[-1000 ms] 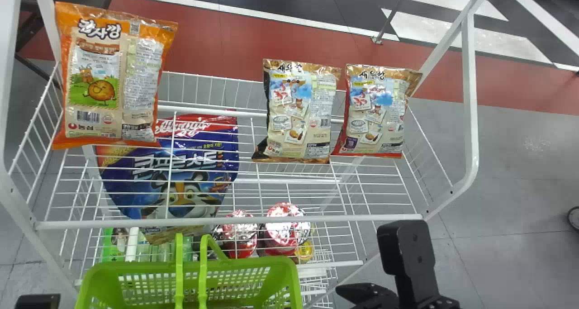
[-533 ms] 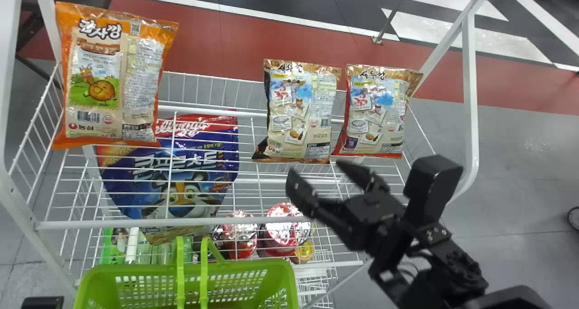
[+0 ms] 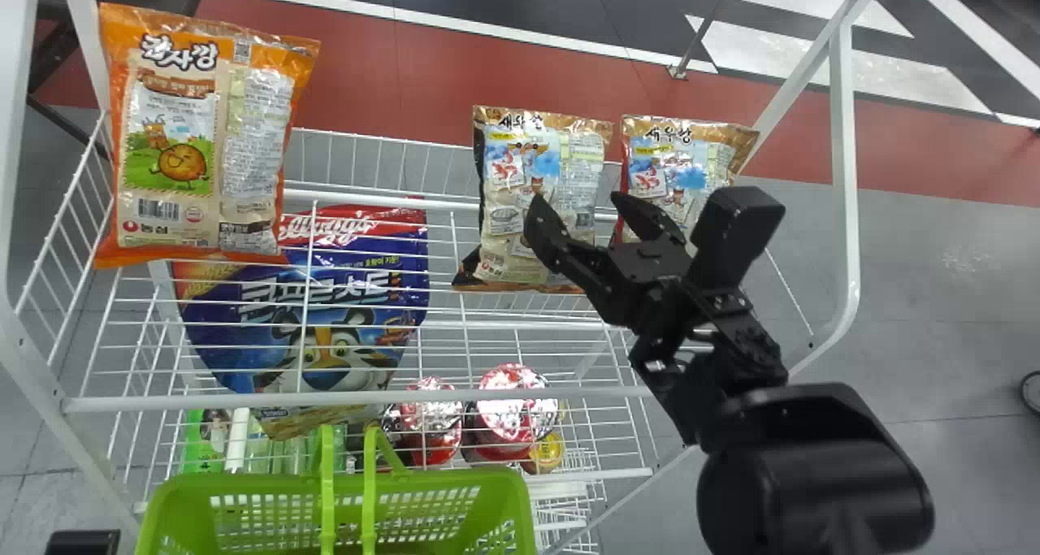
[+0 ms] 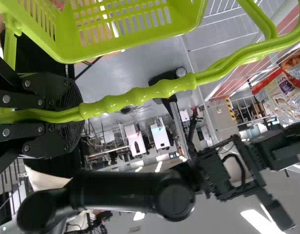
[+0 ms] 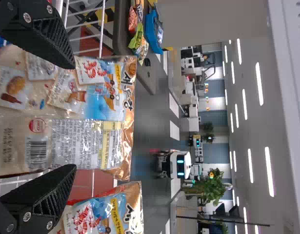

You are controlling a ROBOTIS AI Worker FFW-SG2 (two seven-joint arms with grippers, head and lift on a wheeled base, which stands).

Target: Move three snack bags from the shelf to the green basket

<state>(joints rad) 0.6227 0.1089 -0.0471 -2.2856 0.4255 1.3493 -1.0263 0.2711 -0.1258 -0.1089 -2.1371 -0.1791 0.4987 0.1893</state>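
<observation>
One white wire shelf (image 3: 341,395): carries the task's three snack bags; its front rail lies between them and the basket, so a raised transfer path is advisable.
Green basket (image 3: 244,483): near side of the shelf, toward the robot's left. Left gripper (image 4: 74,115) is closed on its handles (image 4: 140,95); keep it steady for loading.
Orange bag (image 3: 207,140): upright at the left of the shelf, well apart from the other two.
Black-edged bag (image 3: 520,246): upright, center-right; the likely first pick.
Red-edged bag (image 3: 674,153): just beside the black-edged bag, to its right; take care not to snag or tip it.
Right gripper (image 3: 578,200): wide open, nothing held, in front of the black-edged bag. Contact cannot be confirmed.
Fingers (image 5: 47,195): overlap both side edges of that bag in the right wrist view. Center them, ease one into the narrow gap between bags, then close gently; the film is likely to crumple and slip if pinched shallowly.
</observation>
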